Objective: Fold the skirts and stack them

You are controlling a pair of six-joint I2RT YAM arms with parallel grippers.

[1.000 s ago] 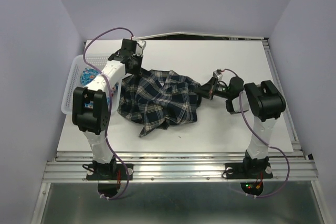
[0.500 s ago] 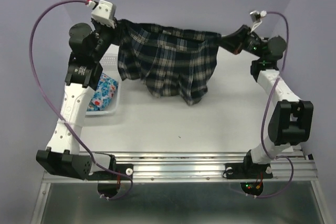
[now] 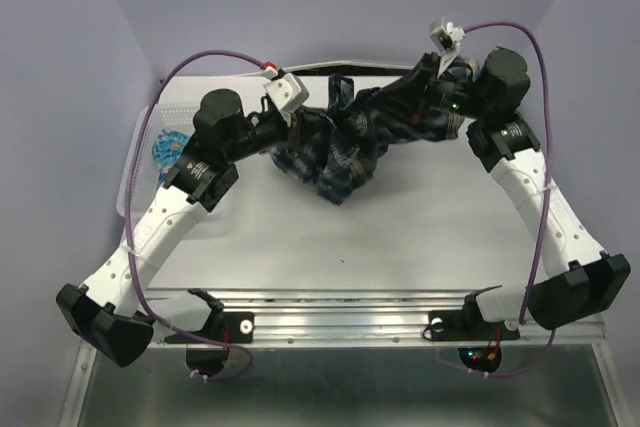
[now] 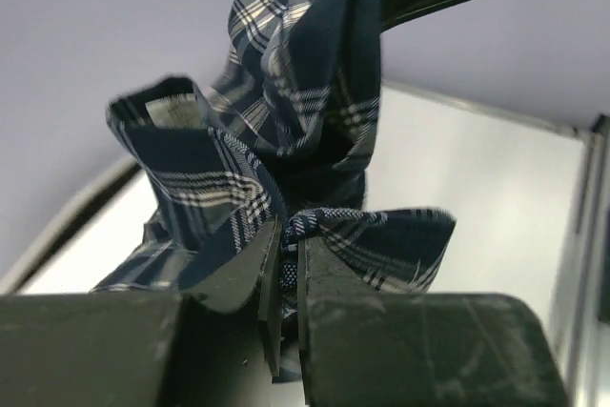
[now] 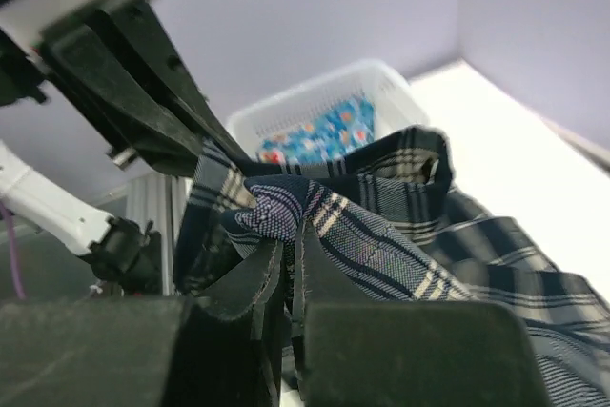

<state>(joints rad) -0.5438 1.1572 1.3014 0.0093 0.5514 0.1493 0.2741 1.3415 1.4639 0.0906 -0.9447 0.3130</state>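
Plaid skirt (image 3: 345, 147) hung bunched above far part of table (image 3: 400, 237), long axis left-right between arms, loose fold drooping toward near side. Left gripper (image 4: 283, 269) pinched narrow on skirt's left edge. Right gripper (image 5: 289, 245) clamped on right edge. Floral skirt (image 5: 324, 132) lay in basket (image 5: 295, 102), far left.

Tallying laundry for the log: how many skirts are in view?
2. The plaid skirt hangs bunched between the left end effector and the right end effector; the blue floral skirt lies in the white basket at far left. Others could be hidden beneath it.
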